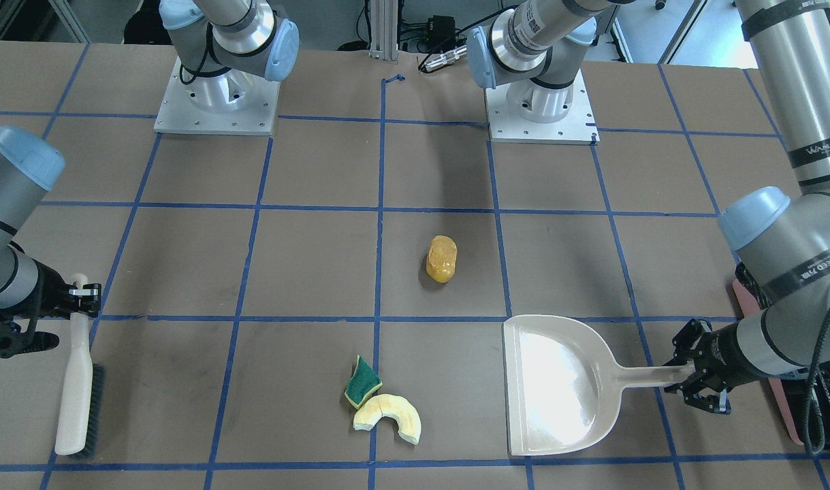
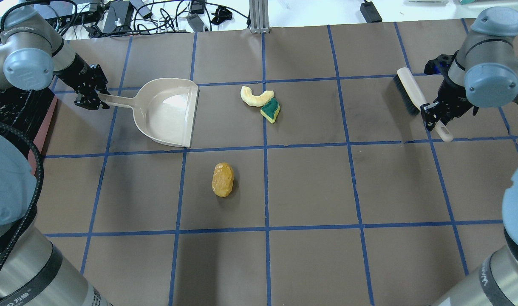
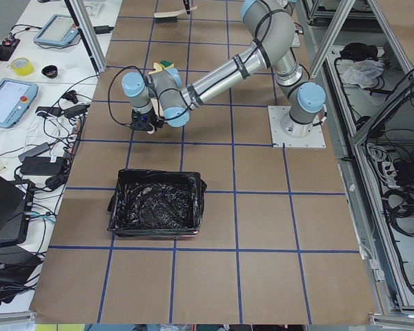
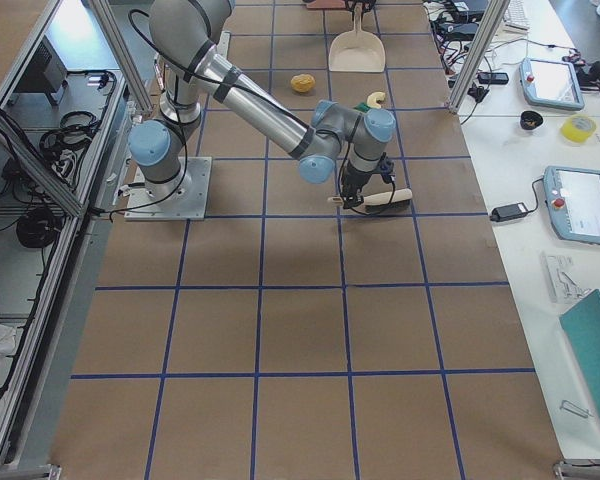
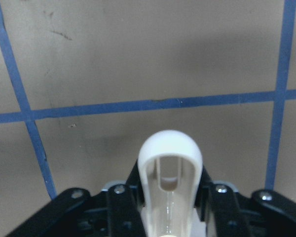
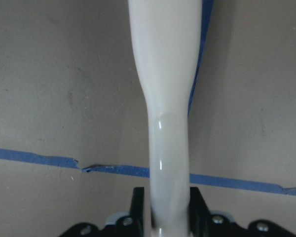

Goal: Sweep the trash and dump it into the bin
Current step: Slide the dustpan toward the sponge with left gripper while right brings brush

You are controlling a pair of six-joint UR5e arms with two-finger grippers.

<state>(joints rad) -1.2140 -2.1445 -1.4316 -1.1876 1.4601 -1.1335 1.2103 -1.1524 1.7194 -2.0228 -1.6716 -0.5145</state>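
Observation:
The trash lies loose on the table: an orange-yellow lump (image 2: 222,179) (image 1: 442,258) near the middle, and a pale crescent slice (image 2: 255,97) (image 1: 389,416) touching a green-and-yellow sponge wedge (image 2: 270,110) (image 1: 362,382). My left gripper (image 2: 91,95) (image 1: 694,381) is shut on the handle of a beige dustpan (image 2: 165,112) (image 1: 557,381), which is tilted with its mouth toward the trash. My right gripper (image 2: 433,114) (image 1: 81,292) is closing on the handle of a brush (image 2: 407,91) (image 1: 81,395). The bin (image 3: 193,189), lined with a black bag, stands behind the left arm.
Blue tape lines grid the brown table. Both arm bases (image 1: 217,102) (image 1: 540,109) are bolted along the robot's side. The bin's pink edge (image 2: 44,127) shows at the table's left end. Cables and devices lie past the far edge (image 2: 157,12).

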